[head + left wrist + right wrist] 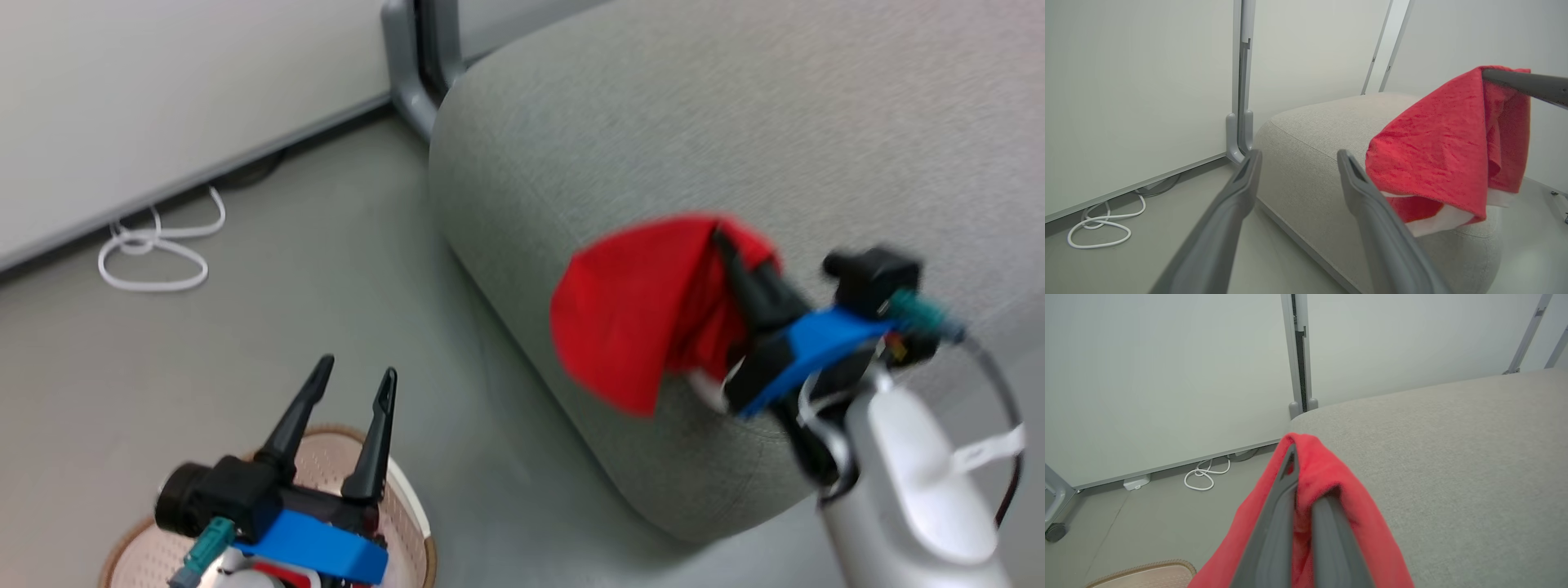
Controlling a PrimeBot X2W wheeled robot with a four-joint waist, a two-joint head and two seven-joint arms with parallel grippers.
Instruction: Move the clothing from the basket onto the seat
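Red garment [629, 318]: 1 piece of the clothing, hanging in folds from the right gripper [727, 249], with white trim at its lower hem. It is in the air at the rounded edge of the seat [735, 122] that faces the basket [124, 554]. Contact with the upholstery cannot be confirmed.
Right gripper: 2 fingers drawn narrow on a pinch of cloth near the top of the garment. The rest drapes free below, so it can pass over the seat edge.
Left gripper [357, 367]: fingers spread wide, holding nothing, poised above the basket. Judged to be parked out of the carrying arm's way, or ready for another pick.
Basket: on the floor [286, 327] near the seat's front corner, under the left gripper. The perforated inner wall is visible. A red patch below the gripper mount cannot be identified as cloth or robot part.
Seat: grey upholstery, standing higher than the basket rim, which explains the raised carry.
Step in hand: transfer, judged past the lift and short of the release.
Next move: carry further inward over the seat top before opening the fingers.
Risk: released at the rounded edge, the garment could slide down to the floor.
Limit: the head view is blurred at the right arm, so height above the seat cannot be read.
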